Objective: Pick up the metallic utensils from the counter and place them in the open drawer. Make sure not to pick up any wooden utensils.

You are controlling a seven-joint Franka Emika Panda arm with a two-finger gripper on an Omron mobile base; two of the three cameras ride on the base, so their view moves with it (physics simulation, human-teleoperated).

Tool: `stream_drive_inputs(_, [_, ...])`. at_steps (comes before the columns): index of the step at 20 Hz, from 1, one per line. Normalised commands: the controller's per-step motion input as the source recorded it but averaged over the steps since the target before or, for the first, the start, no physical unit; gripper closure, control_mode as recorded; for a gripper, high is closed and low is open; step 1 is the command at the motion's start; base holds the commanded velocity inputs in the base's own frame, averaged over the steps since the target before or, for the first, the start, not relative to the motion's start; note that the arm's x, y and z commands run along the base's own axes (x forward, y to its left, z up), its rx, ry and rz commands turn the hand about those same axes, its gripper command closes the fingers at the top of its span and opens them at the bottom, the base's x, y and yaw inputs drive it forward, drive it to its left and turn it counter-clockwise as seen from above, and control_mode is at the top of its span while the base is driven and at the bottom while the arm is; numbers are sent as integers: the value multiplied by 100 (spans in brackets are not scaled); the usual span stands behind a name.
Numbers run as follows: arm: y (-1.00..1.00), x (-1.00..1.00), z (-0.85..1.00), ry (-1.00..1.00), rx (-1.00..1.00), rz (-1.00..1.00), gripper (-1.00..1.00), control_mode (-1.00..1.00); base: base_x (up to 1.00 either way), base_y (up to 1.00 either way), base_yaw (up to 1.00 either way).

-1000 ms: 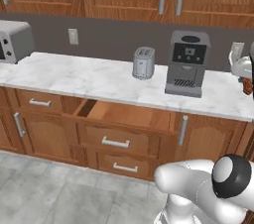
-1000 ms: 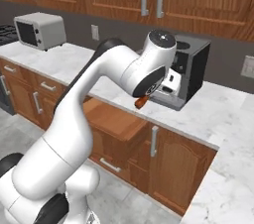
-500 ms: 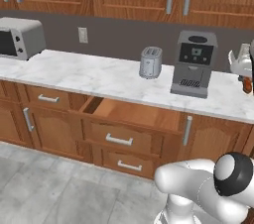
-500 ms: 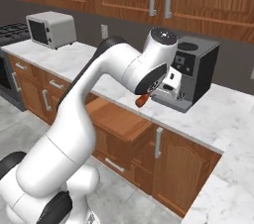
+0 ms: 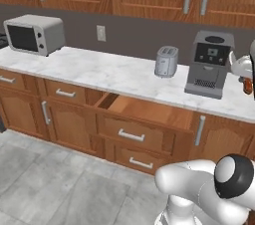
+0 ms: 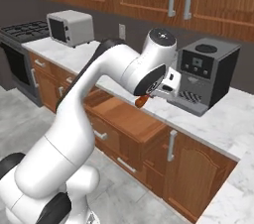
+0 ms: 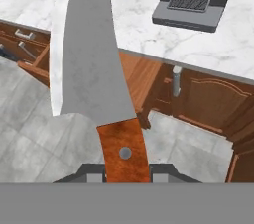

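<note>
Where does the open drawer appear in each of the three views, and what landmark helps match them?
Left base view: open drawer sits centre, pulled out below the counter.
Right base view: it lies centre, under the tool and the knife's reddish handle.
Hand view: its brown inside shows mid-frame, partly behind the grey knife blade.
Shared landmark: the dark coffee machine on the counter, up and right of the drawer in all three.

No readable words, numbers, brands or signs appear anywhere. The coffee machine (image 6: 204,76) has a small dark control panel on its front, but whatever is on it is too blurred to make out.
</note>
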Motion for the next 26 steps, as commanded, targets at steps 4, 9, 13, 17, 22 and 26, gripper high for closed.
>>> stream_drive_inputs(4, [0, 0, 0, 0, 0, 0, 100, 100, -67, 16, 24])
stream_drive_inputs(9, [25, 15, -12, 2, -8, 6, 100, -100, -15, 22, 14])
stream_drive_inputs(13, [100, 91, -59, 0, -30, 14, 100, -100, 0, 0, 0])
stream_drive_inputs(17, [76, 100, -75, 4, -25, 23, 100, -100, 0, 0, 0])
stream_drive_inputs(22, [4, 100, -76, 11, -14, 36, 100, -100, 0, 0, 0])
stream_drive_inputs(26, [1, 85, -73, 17, -20, 48, 100, -100, 0, 0, 0])
